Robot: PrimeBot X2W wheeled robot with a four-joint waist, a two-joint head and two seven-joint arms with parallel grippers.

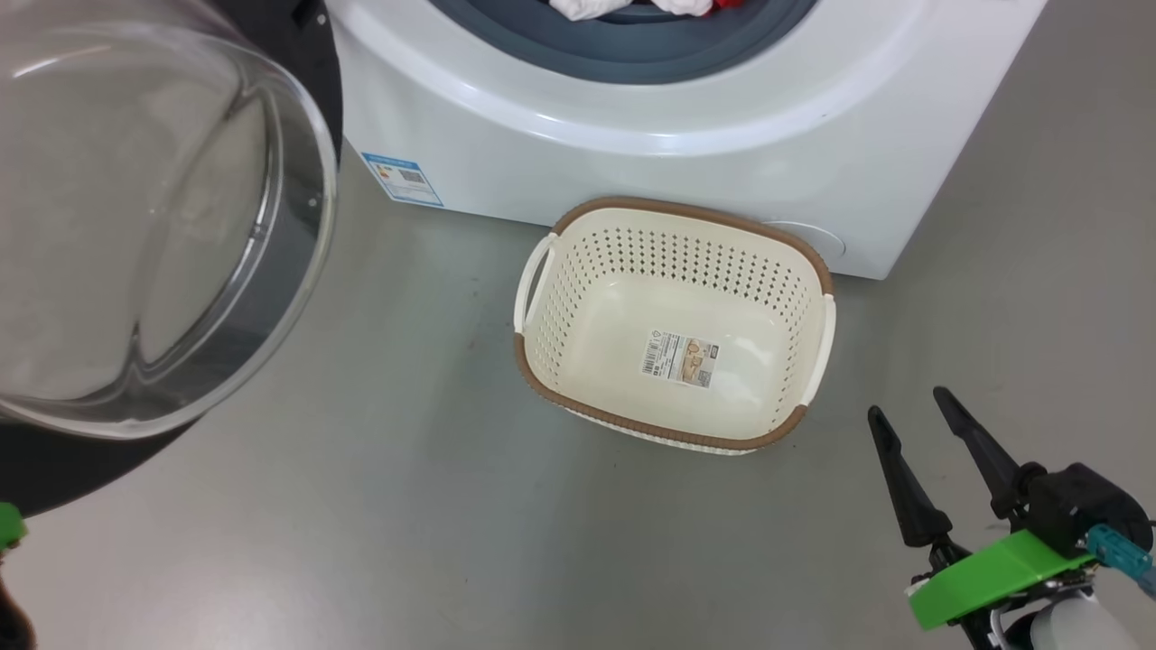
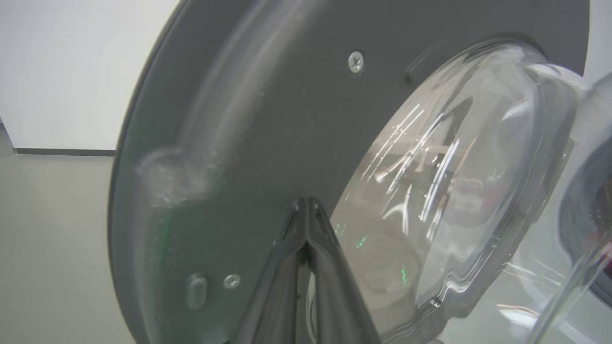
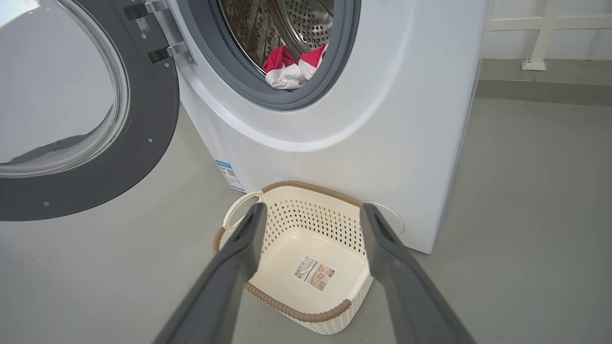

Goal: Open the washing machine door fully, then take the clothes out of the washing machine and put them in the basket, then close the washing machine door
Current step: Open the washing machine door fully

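— What does the head view give you?
— I see the washing machine door standing open at the left, its bulging clear glass ringed in black. The white washing machine runs along the top. The clothes, white with a bit of red, lie on the grey ring at its lower edge. The basket, cream, perforated and brown-rimmed, stands on the floor against the foot of the machine's front. My right gripper hovers near the basket's right side, fingers spread wide, holding nothing.
— Any writing?
— A blue label sits low on the machine's front, near its left corner. A paper label with a barcode is on the basket's bottom. Both are too small for me to read.
— Left wrist view?
— My left gripper is pinched together, its tips at the door's dark inner rim beside the glass. I can't tell whether they touch it.
— Right wrist view?
— The wide fingers frame the basket. The red-and-white clothes sit at the front lip of the steel drum.
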